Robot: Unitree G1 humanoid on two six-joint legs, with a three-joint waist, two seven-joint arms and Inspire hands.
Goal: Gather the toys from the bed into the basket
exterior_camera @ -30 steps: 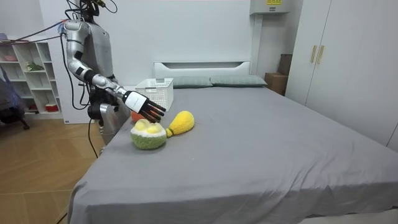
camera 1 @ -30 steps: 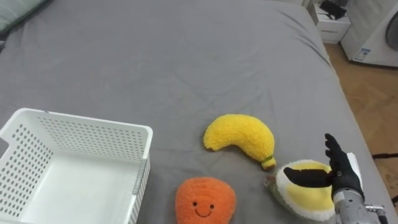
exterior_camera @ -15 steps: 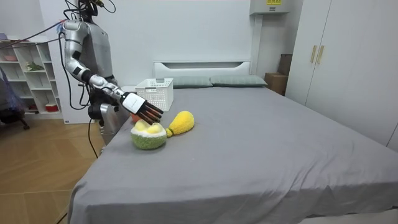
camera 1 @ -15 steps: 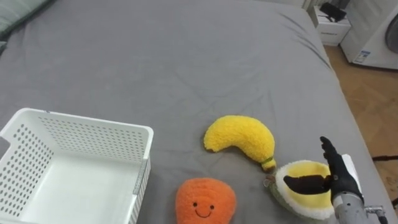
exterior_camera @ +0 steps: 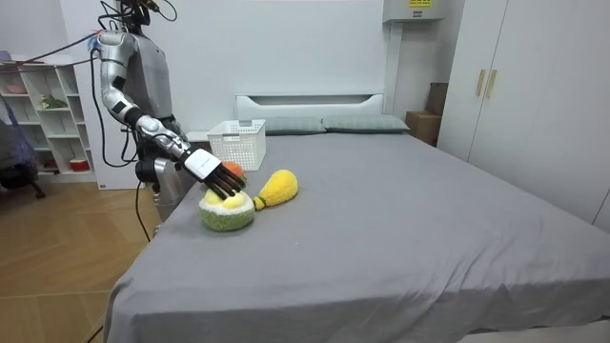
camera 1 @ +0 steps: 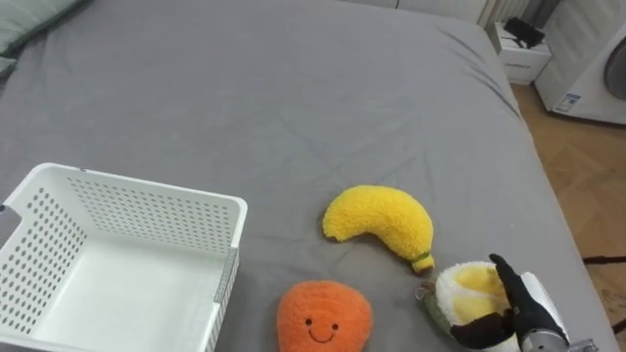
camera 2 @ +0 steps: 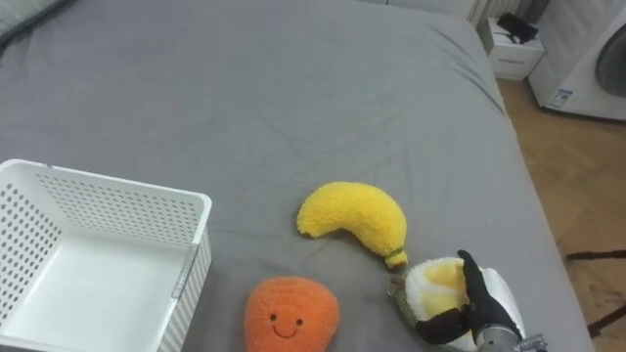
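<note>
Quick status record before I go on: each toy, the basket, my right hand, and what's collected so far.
right hand: on the yellow-and-green plush toy, thumb curled round its near side
yellow-and-green plush toy: resting on the bed, near its right edge
plush banana: on the bed, just beyond that toy
orange plush toy: on the bed, right of the basket
white basket: on the bed, left side
collected: no toy seen in the basket

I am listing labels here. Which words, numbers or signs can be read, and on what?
Yellow sticker on the white box high on the wall: too small to read.
Small label on the white appliance beyond the bed: too blurred to read.
Orange plush toy: a stitched smile, no words.
Yellow-green plush toy in the right hand: no text.
</note>
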